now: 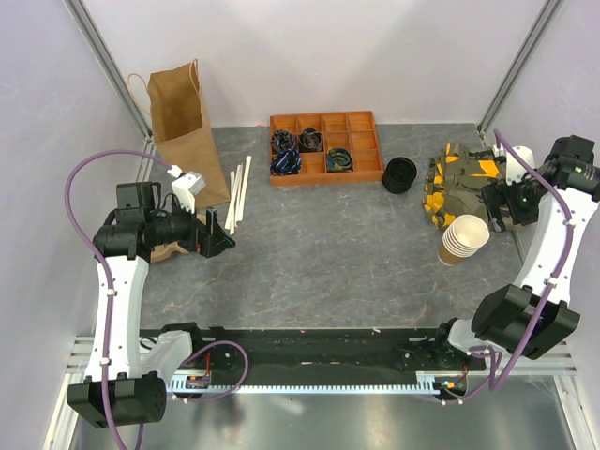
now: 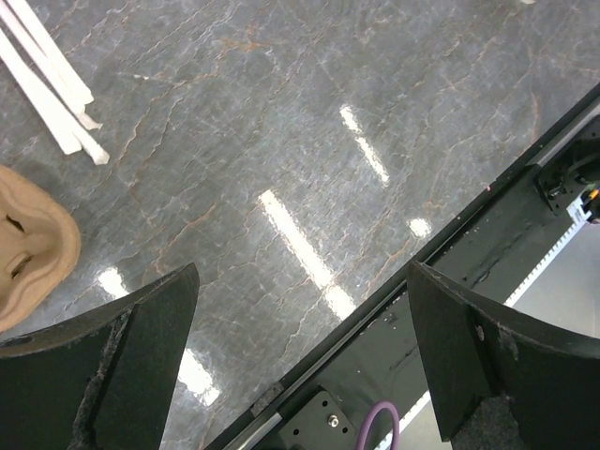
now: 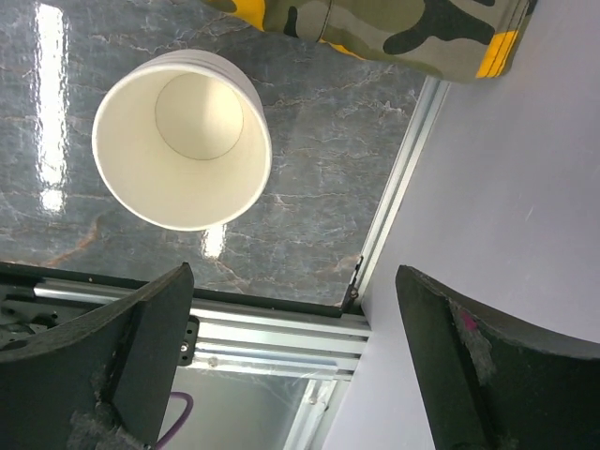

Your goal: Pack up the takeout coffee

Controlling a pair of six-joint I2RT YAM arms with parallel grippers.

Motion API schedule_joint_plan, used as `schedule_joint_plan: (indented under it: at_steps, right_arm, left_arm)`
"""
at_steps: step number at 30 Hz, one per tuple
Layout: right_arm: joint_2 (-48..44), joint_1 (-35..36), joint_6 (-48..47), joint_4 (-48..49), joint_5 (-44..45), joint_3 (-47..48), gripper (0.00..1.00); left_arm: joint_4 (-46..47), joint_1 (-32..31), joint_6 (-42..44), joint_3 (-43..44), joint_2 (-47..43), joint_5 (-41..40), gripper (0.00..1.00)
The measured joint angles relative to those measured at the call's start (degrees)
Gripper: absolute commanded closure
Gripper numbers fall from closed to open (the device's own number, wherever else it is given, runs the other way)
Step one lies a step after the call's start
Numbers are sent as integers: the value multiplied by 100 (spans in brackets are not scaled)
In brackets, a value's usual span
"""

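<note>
No lidded takeout coffee shows in any view. A stack of nested tan paper cups (image 1: 464, 239) stands open-topped at the right, white inside (image 3: 183, 141). A stack of black lids (image 1: 399, 174) sits right of the orange tray. My right gripper (image 1: 494, 208) hangs open just beyond and to the right of the cup stack, over the table's right edge (image 3: 292, 277). My left gripper (image 1: 220, 239) hovers open over bare table at the left (image 2: 302, 281), with nothing between its fingers. A brown paper bag (image 1: 183, 117) stands upright at the back left.
White wrapped straws (image 1: 239, 192) (image 2: 47, 84) lie beside the bag. An orange compartment tray (image 1: 325, 148) holds dark items at the back. A camouflage bag (image 1: 459, 178) (image 3: 394, 28) lies at the right. A tan moulded-paper piece (image 2: 28, 244) lies under my left arm.
</note>
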Motion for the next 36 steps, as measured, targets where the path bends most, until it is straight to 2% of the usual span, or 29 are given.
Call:
schedule_joint_plan:
  at_steps: [8, 13, 17, 23, 33, 36]
  right_arm:
    - [20, 59, -125, -55, -365, -42, 16]
    - [20, 599, -50, -74, -586, -358, 26]
    - [31, 1023, 85, -79, -697, -444, 39]
    - [46, 1178, 216, -66, -728, -603, 46]
    - [122, 1362, 358, -70, -533, -1281, 48]
    - [120, 1375, 382, -33, -442, -1381, 52]
  left_arm:
    - [129, 0, -11, 0, 15, 181, 1]
    - [184, 0, -20, -57, 11, 238, 1]
    - [258, 0, -57, -109, 13, 240, 1]
    - [313, 0, -101, -109, 13, 238, 1]
    - [387, 0, -181, -111, 26, 236, 1]
    - [387, 0, -186, -111, 26, 236, 1]
